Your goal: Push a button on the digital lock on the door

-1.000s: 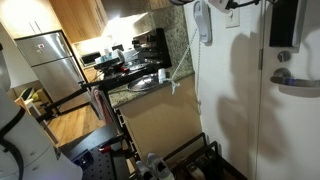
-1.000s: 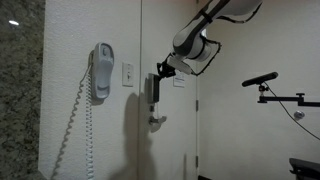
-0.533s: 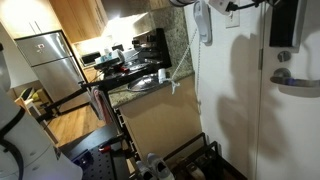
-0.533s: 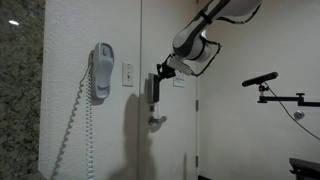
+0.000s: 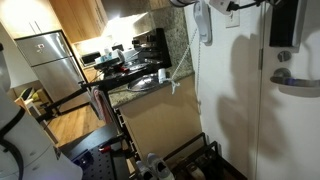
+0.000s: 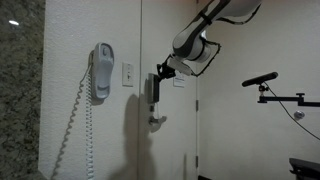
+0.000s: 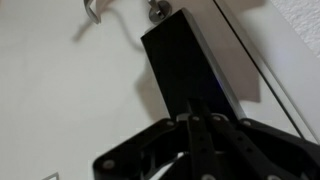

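The digital lock [image 7: 190, 60] is a tall, narrow black panel fixed flat on the white door [image 6: 170, 150], directly above the silver lever handle [image 6: 157, 121]. In an exterior view [image 5: 284, 22] it sits high at the door's edge. Its face is glossy and unlit, and no separate keys can be made out on it.

By its look it is a hard, glass-like plate bolted to the door. It should neither give nor shift, and it is probably slick and easy to scratch or crack under a sharp, heavy poke. Nothing here needs to be gripped. It needs a short, light press with a blunt tip, straight into the face where the keys lie, since a slanted push would likely skid across the gloss.

In the wrist view the tool [image 7: 195, 114] has its two fingers pressed together into one narrow point with nothing between them. That point lies over the lower middle of the panel as that view shows it. I cannot tell whether it is touching the face or just short of it. In an exterior view the tool [image 6: 160, 72] comes in at the panel's upper part from the room side, carried by the arm [image 6: 195, 45] reaching down from above.

Further out, on the wall beside the door frame, are a small white switch plate [image 6: 128, 74] and a white handset [image 6: 101, 72] with a coiled cord. Both are well clear of the lock.
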